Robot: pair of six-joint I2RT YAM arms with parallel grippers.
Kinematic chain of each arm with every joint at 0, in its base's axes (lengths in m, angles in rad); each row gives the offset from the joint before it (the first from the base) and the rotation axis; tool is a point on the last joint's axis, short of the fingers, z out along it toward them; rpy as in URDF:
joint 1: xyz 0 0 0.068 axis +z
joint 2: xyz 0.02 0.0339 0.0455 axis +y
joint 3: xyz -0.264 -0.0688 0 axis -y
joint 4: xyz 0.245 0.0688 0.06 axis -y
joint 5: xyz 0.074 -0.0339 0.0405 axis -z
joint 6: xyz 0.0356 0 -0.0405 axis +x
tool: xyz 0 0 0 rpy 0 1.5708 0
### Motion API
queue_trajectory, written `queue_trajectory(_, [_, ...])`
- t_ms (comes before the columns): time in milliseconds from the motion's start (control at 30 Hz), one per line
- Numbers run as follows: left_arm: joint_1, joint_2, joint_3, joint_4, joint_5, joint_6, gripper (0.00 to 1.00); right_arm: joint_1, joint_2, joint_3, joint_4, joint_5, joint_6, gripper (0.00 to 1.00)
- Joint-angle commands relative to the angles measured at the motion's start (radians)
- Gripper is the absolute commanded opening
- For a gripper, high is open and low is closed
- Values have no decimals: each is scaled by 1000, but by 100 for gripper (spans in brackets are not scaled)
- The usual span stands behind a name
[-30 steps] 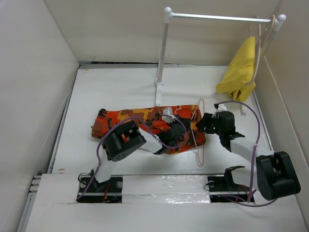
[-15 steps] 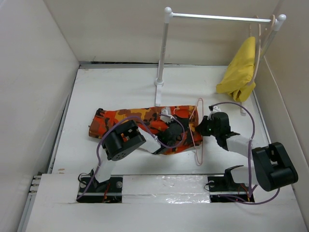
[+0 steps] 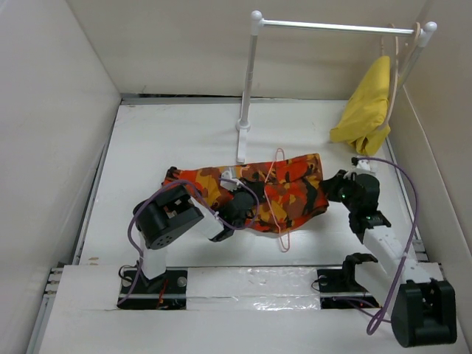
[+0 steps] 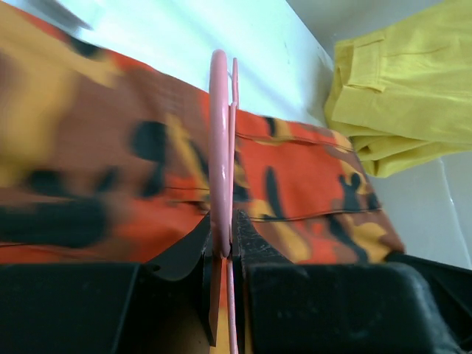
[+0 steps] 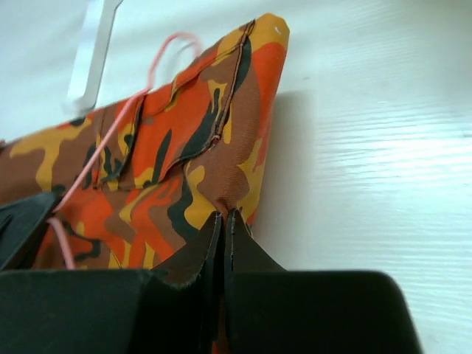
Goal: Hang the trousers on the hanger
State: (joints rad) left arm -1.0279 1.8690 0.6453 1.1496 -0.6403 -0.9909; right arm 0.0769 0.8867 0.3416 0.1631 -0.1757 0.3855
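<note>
Half done at best, I judge: the trousers [image 3: 243, 193] are at mid-frame in the top view, their right end held up off the desk, and the hanger [image 4: 219, 147] crosses them right of centre. Whether cloth passes through it is unclear. The left gripper [image 4: 225, 247] pinches the hanger wire; the right gripper [image 5: 223, 228] pinches the trousers' right edge. Draping and lifting remain.

White desk [image 3: 177, 133], boxed in by pale walls [image 3: 59, 110] along the left, far and right edges. Toward the far edge, near the middle, the flat foot [image 3: 241, 147] of a white rail stand [image 3: 251, 74], with an upright post above it and a bar [image 3: 332, 28] running rightward to a second post at the far right corner. Hooked over the right end of that bar, a pale beige hanger [image 3: 399, 66]. Hanging at the same end, a plain yellow cloth [image 3: 365, 103], creased and bunched at its lower end, close above the desk by the right edge.
</note>
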Motion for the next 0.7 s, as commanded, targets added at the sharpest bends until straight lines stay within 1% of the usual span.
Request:
queue_trajectory(0, [12,-77,-93,53,-35,78,0,-107,-64,-26,-20,-5,-19,0])
queue_trajectory(67, [22,-116,-128,53,-36,96,0,-155,-92,-32,-30,-28,-22,0])
queue_trajectory(100, [22,-131,-163,53,-36,100,0,-198,-100,-38,-30,-45,-26,0])
queue_trajectory(200, [22,-200,-223,35,-47,124,0,-247,-103,-38,-28,-80,-31,0])
queue_trajectory(333, [22,-318,-254,-75,-59,179,0,-307,-78,-42,2,-123,-22,0])
queue_trajectory(500, [-7,-387,-262,-137,-93,232,0,-307,-31,-53,47,-189,-2,0])
queue_trajectory(533, [-8,-387,-254,-142,-99,254,0,-307,-22,-58,74,-199,3,0])
queue_trajectory(600, [-18,-389,-213,-177,-142,274,0,-307,-5,-59,78,-202,0,0])
queue_trajectory(667, [-18,-395,-193,-218,-144,294,0,-307,-5,-62,73,-196,-10,0])
